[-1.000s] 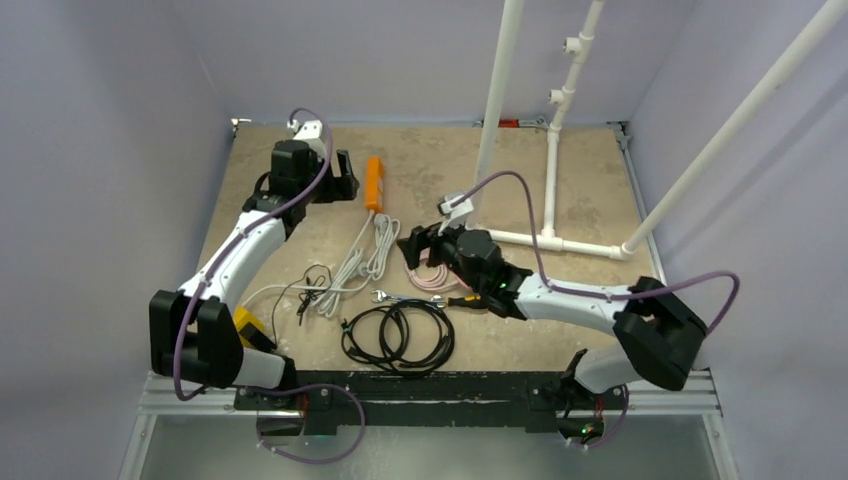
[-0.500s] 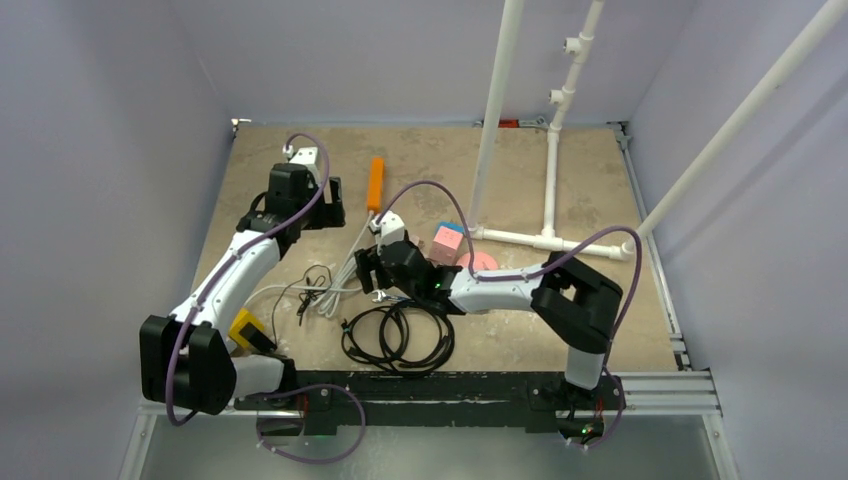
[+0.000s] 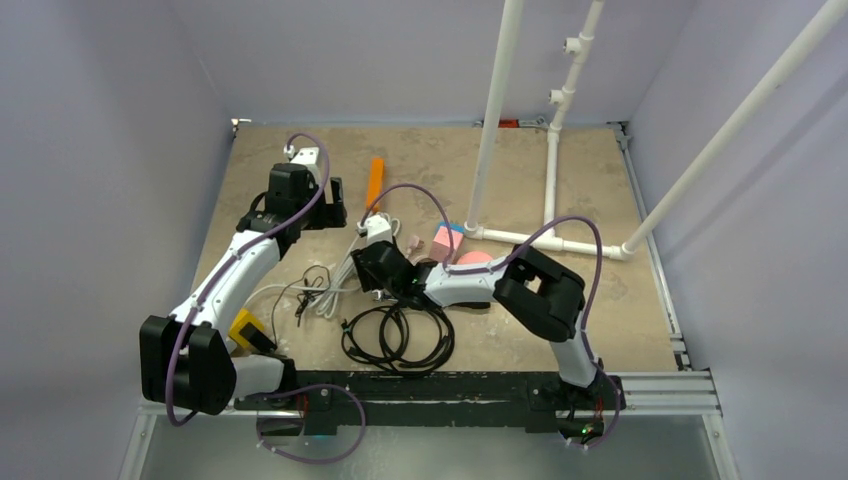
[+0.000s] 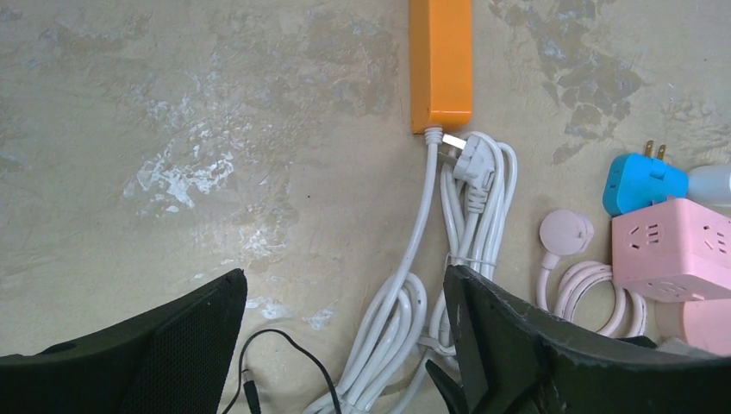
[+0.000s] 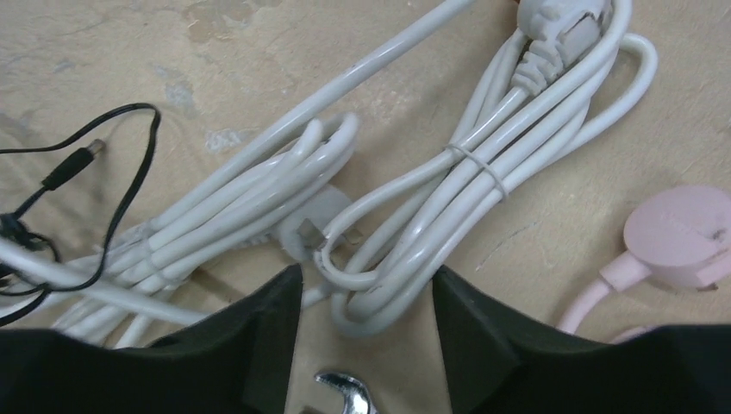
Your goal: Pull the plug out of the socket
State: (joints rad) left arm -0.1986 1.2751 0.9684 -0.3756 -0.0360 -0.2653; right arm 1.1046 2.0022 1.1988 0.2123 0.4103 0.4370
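The orange socket strip [image 4: 441, 60] [image 3: 374, 182] lies on the table, its white cable leaving its near end. A white plug [image 4: 470, 164] [image 5: 560, 21] lies at that end, prongs toward the strip; I cannot tell whether it is seated. My left gripper [image 4: 345, 280] [image 3: 335, 205] hovers open near the strip, above bare table to its left. My right gripper [image 5: 366, 297] [image 3: 372, 262] is low over the white cable bundle, open, its jaws on either side of a cable loop [image 5: 388, 293].
A pink socket cube [image 4: 672, 250] [image 3: 447, 241], a blue adapter [image 4: 634, 181] and a pink round plug [image 5: 681, 237] lie right of the bundle. Nearby are a wrench [image 5: 340, 388], a thin black lead [image 5: 78, 164], a black cable coil [image 3: 398, 335] and a white pipe frame [image 3: 548, 240].
My right arm swung left from the pink cable to the white bundle, and its jaws narrowed. The left gripper drew back a little from the strip early on, then held still.
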